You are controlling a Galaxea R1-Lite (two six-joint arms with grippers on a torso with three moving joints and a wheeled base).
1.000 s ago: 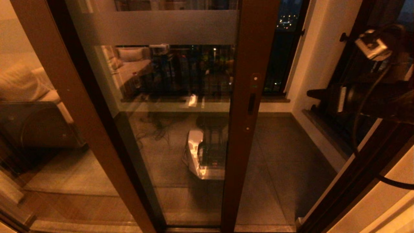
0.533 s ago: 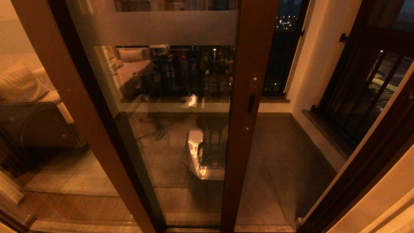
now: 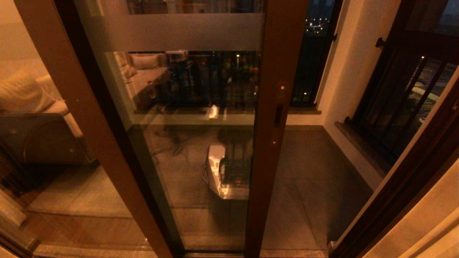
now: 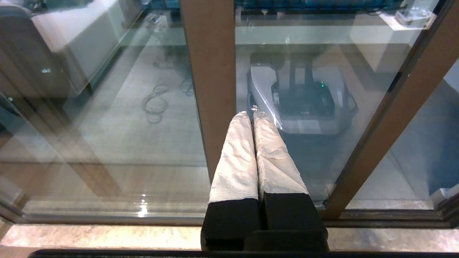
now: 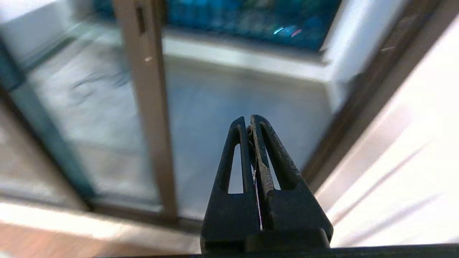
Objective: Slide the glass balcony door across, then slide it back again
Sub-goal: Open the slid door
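Note:
The glass balcony door [image 3: 193, 161] stands part-way across, its dark reddish-brown stile [image 3: 267, 168] near the middle of the head view. The frosted band [image 3: 179, 32] runs near its top, and the narrow handle slot [image 3: 278, 115] sits in the stile. Neither arm shows in the head view. My left gripper [image 4: 252, 114] is shut and empty, low before the glass and apart from it. My right gripper [image 5: 250, 120] is shut and empty, facing the open gap, with the stile [image 5: 150, 107] and its slot [image 5: 140, 19] off to one side.
A fixed glass panel with a wide brown post [image 3: 89, 118] stands at the left. The balcony floor [image 3: 312, 172] shows through the gap right of the stile. Black-barred windows [image 3: 401, 96] and the dark door frame [image 3: 401, 193] line the right side. A floor track [image 4: 107, 211] runs below.
My right arm, raised at the right of the head view one second ago, has drawn back out of that view. The door has not moved.

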